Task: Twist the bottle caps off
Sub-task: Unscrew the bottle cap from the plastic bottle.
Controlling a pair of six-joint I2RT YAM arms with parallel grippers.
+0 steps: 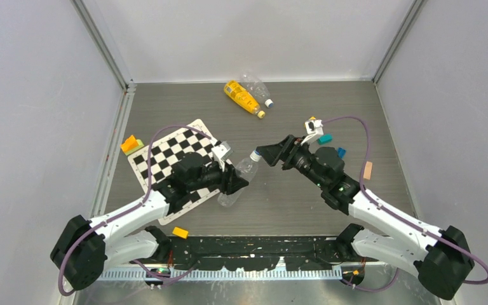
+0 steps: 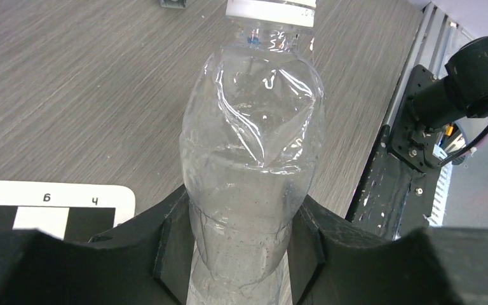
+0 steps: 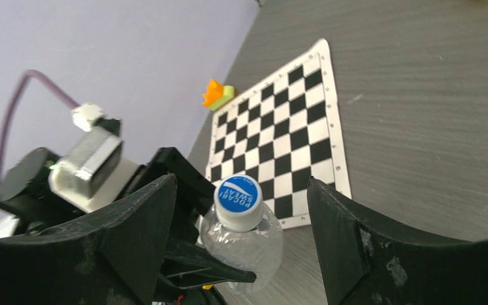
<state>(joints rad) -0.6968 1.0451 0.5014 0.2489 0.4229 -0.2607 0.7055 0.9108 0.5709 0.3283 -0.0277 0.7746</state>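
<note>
My left gripper [image 1: 232, 181] is shut on the lower body of a clear crinkled bottle [image 1: 240, 178], held off the table with its neck pointing toward the right arm. In the left wrist view the bottle [image 2: 254, 140] runs up between the pads [image 2: 175, 248], and its white cap [image 2: 271, 9] is at the top edge. My right gripper [image 1: 262, 151] is open just in front of the cap [image 1: 255, 155]. In the right wrist view the blue-topped cap [image 3: 239, 198] sits between the spread fingers [image 3: 146, 222], touching neither. A yellow-orange bottle [image 1: 241, 96] with a yellow cap [image 1: 262, 115] and another clear bottle [image 1: 254, 84] with a pale cap [image 1: 269, 103] lie at the back.
A checkerboard sheet [image 1: 165, 155] lies under the left arm. An orange-and-yellow block [image 1: 129, 144] sits at its left and a small orange block [image 1: 180, 232] lies near the front rail. Blue blocks [image 1: 341, 152] lie by the right arm. Grey walls enclose the table.
</note>
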